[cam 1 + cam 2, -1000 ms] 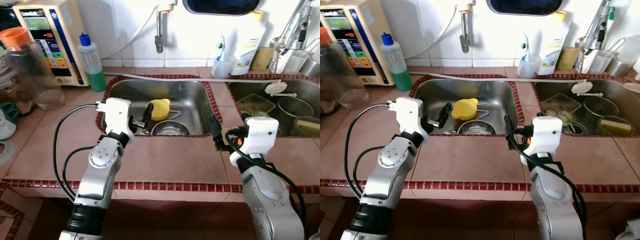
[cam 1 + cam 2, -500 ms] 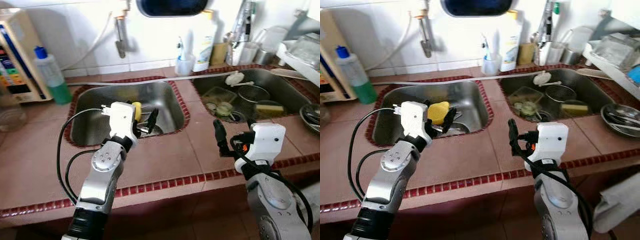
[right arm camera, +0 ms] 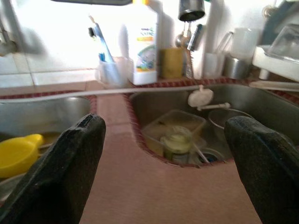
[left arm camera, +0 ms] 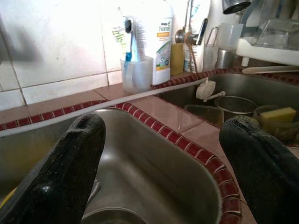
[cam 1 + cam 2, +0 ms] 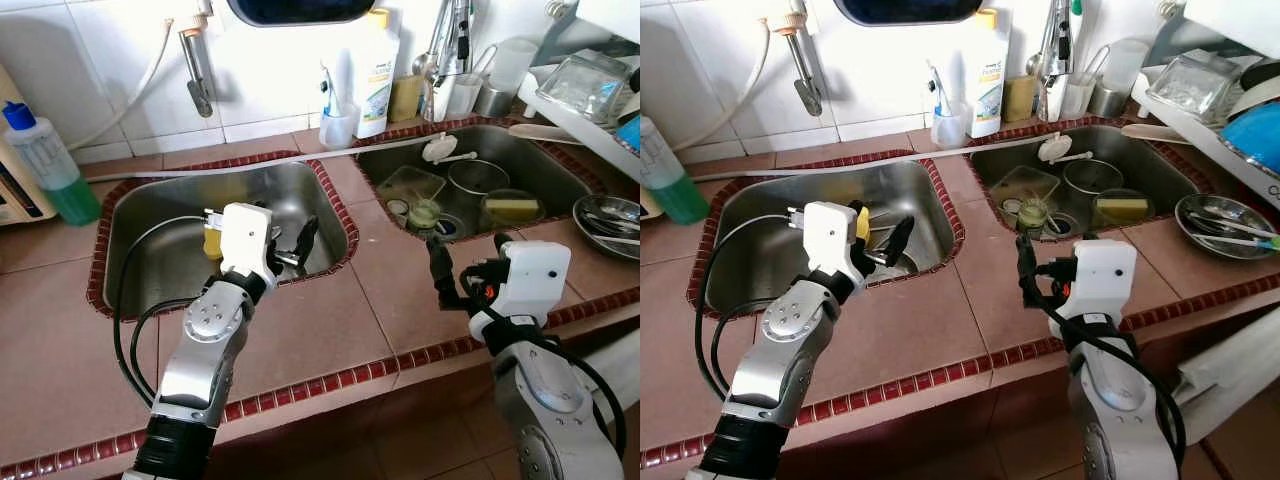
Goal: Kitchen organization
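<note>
Two steel sinks are set in a red-tiled counter (image 5: 385, 290). The left sink (image 5: 150, 235) holds a yellow cup (image 3: 16, 154), partly hidden behind my left wrist, and a metal bowl. The right sink (image 5: 560, 165) holds a clear plastic container (image 5: 412, 185), a small green-lidded jar (image 5: 425, 213), a metal pot (image 5: 476, 177) and a yellow sponge (image 5: 512, 207). My left gripper (image 5: 292, 248) is open and empty over the left sink's near right corner. Over the counter in front of the right sink, my right gripper (image 5: 438, 272) stands open and empty.
A detergent bottle (image 5: 377, 60), a toothbrush cup (image 5: 338, 125) and utensil holders line the back wall. A green bottle (image 5: 45, 165) stands at the far left. A steel plate with cutlery (image 5: 610, 213) and a dish rack (image 5: 590, 85) are on the right.
The camera has swung to the right and both sinks have slid left in the picture. Both arms keep the same pose, with their fingers apart.
</note>
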